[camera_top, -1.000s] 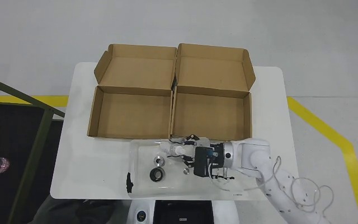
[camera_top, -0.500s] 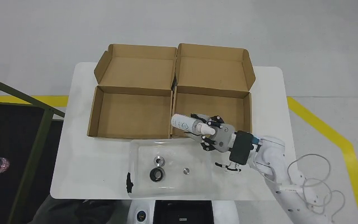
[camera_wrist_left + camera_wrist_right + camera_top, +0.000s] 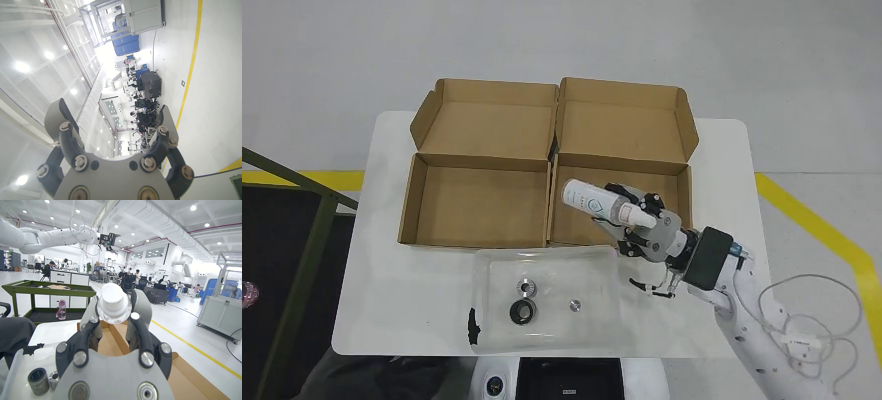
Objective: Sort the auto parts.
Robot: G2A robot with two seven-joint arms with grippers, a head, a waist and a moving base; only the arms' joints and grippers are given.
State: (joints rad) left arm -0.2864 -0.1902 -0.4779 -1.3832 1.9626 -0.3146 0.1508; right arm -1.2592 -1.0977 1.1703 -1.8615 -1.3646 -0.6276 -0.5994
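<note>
Our right gripper is clamped on the neck of a white-capped bottle, which we hold tilted above the right cardboard box. Just beside the gripper, toward the robot, lies the clear tray. In it we see a black linear bearing, a small silver part and a second silver part. Farther off sits the left cardboard box. Our left gripper hangs raised and well apart, jaws spread wide.

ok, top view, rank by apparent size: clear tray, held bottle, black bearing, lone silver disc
1. clear tray
2. bottle, held up nearer the camera, so it may look oversized; still clearly second
3. black bearing
4. silver disc
</note>
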